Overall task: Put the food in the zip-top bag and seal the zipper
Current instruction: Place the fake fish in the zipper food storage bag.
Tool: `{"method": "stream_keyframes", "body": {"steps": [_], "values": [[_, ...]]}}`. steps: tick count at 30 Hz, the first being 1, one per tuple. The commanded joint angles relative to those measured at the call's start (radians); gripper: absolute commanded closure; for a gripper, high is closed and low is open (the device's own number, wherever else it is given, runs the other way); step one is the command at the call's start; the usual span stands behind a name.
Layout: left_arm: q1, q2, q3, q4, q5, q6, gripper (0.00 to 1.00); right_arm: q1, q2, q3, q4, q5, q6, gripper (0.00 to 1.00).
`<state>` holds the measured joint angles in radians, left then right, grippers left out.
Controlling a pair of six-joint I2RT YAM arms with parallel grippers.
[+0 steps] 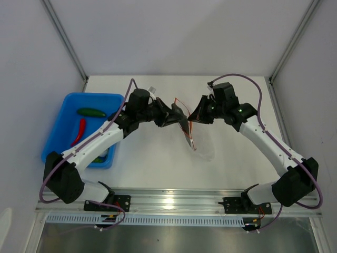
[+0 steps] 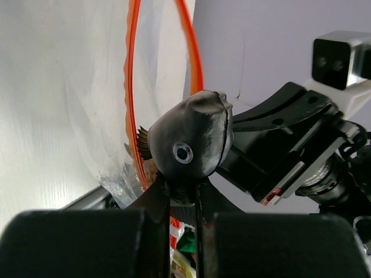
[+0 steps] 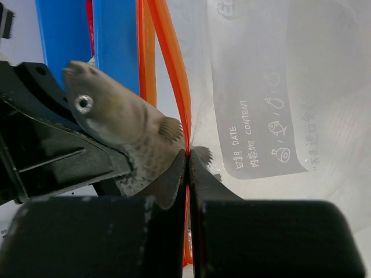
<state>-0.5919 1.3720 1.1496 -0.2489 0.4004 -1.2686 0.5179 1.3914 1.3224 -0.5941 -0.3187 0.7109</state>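
Left gripper (image 2: pixel 182 196) clamps grey toy fish (image 2: pixel 191 136) | right gripper (image 3: pixel 187 165) pinches open orange-red zipper strip (image 3: pixel 171 58) | dark green cucumber (image 1: pixel 91 112), red chili (image 1: pixel 80 130) not yet bagged

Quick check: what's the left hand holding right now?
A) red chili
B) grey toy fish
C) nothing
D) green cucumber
B: the left hand has a grey toy fish clamped between its fingers, right beside the bag's orange zipper.
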Motion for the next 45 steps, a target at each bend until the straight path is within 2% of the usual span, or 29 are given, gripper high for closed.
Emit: {"method": "stream_keyframes", "body": {"steps": [1,12,15,17,18,19,22,24,25,31,39,45], "values": [[-0.020,0.022,0.042,-0.001,0.098,-0.037,0.99,0.005,-0.031,0.000,0.062,0.009,-0.013,1.00],[-0.020,0.116,0.113,-0.128,0.169,-0.029,0.99,0.007,-0.054,-0.005,0.080,0.001,-0.051,1.00],[-0.020,0.150,0.159,-0.180,0.186,-0.012,0.88,0.008,-0.055,-0.009,0.083,-0.010,-0.057,1.00],[-0.020,0.159,0.185,-0.200,0.181,-0.002,0.77,0.008,-0.055,-0.009,0.082,-0.010,-0.059,1.00],[-0.019,0.154,0.185,-0.208,0.175,-0.002,0.67,0.008,-0.058,-0.009,0.080,-0.010,-0.059,1.00],[-0.020,0.151,0.185,-0.211,0.169,-0.003,0.50,0.008,-0.060,-0.009,0.080,-0.010,-0.060,1.00],[-0.019,0.136,0.191,-0.231,0.144,0.011,0.34,0.010,-0.061,-0.008,0.076,-0.006,-0.062,1.00],[-0.019,0.127,0.197,-0.253,0.121,0.034,0.27,0.008,-0.060,-0.009,0.070,-0.002,-0.064,1.00],[-0.017,0.122,0.222,-0.263,0.111,0.046,0.17,0.008,-0.061,-0.012,0.068,0.000,-0.062,1.00],[-0.016,0.111,0.320,-0.397,0.040,0.189,0.14,0.008,-0.074,-0.031,0.063,0.009,-0.067,1.00],[-0.017,0.012,0.312,-0.446,-0.024,0.362,0.17,0.007,-0.078,-0.045,0.030,0.035,-0.080,1.00],[0.024,-0.105,0.306,-0.555,-0.210,0.475,0.17,0.008,-0.057,-0.048,0.007,0.027,-0.106,1.00]]}}
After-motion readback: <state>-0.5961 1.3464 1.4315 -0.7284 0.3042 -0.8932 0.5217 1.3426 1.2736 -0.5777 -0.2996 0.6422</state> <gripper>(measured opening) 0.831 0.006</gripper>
